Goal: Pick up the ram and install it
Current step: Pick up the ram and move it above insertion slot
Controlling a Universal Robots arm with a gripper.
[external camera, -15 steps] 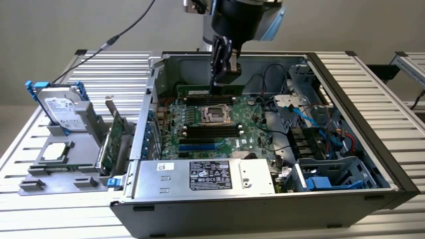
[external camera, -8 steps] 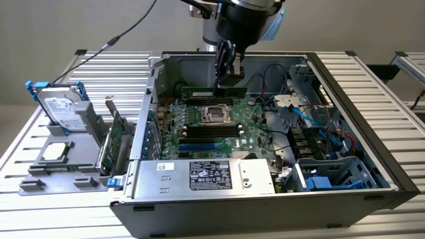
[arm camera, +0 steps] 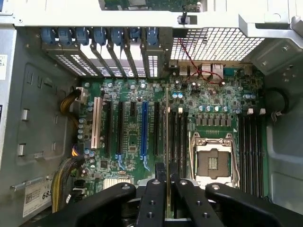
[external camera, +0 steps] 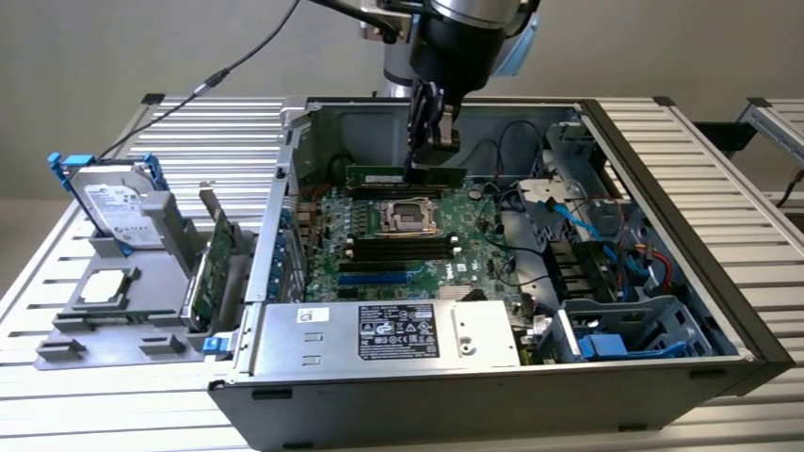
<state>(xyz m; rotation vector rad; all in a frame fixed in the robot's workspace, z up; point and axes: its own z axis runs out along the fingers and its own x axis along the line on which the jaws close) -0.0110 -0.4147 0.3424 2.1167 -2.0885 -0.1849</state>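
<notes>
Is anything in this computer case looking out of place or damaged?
Nothing looks spilled or broken. The CPU socket stands empty, and the ram hangs in the end effector at the motherboard slots, parallel to them.

Arm [external camera: 458, 38]: glossy black wrist housing below a grey joint, a pale blue cap [external camera: 518, 58] at three o'clock, a black cable [external camera: 221, 73] running off toward eight o'clock. Gripper [external camera: 434, 168]: matte black link bars [arm camera: 151, 203] with round screw holes.
</notes>
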